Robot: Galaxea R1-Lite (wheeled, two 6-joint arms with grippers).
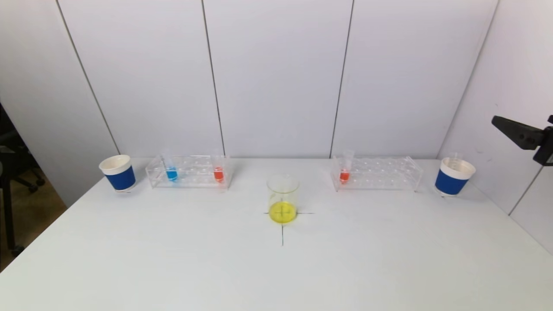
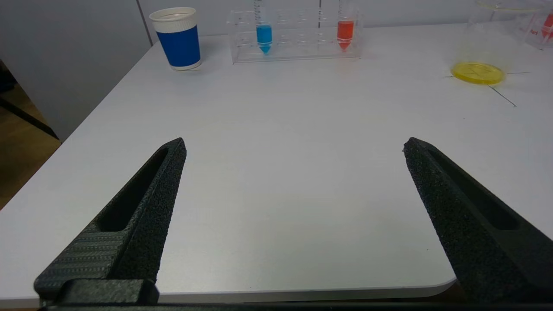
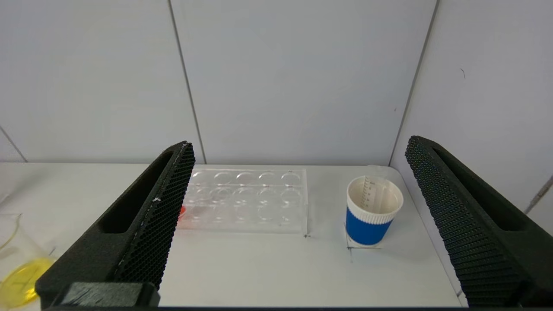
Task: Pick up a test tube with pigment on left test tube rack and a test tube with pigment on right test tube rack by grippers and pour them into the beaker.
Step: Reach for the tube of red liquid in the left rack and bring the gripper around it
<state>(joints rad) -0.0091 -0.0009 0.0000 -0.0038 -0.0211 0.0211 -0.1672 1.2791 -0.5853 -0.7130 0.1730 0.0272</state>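
The left test tube rack (image 1: 189, 172) holds a blue-pigment tube (image 1: 171, 172) and a red-pigment tube (image 1: 218, 172). A single red-pigment tube (image 1: 344, 173) stands at the inner end of the right rack (image 1: 376, 173). Between the racks, the beaker (image 1: 283, 199) stands on a cross mark with yellow liquid in it. My left gripper (image 2: 293, 144) hangs open over the table's near edge, facing the left rack (image 2: 298, 47), and is out of the head view. My right gripper (image 3: 300, 142) is open and raised at the far right, facing the right rack (image 3: 250, 198). Neither holds anything.
A blue-and-white paper cup (image 1: 118, 172) stands left of the left rack. Another cup (image 1: 453, 176), right of the right rack, holds an empty graduated tube (image 3: 371, 192). White wall panels close the back and right side. The table edge drops off at the left.
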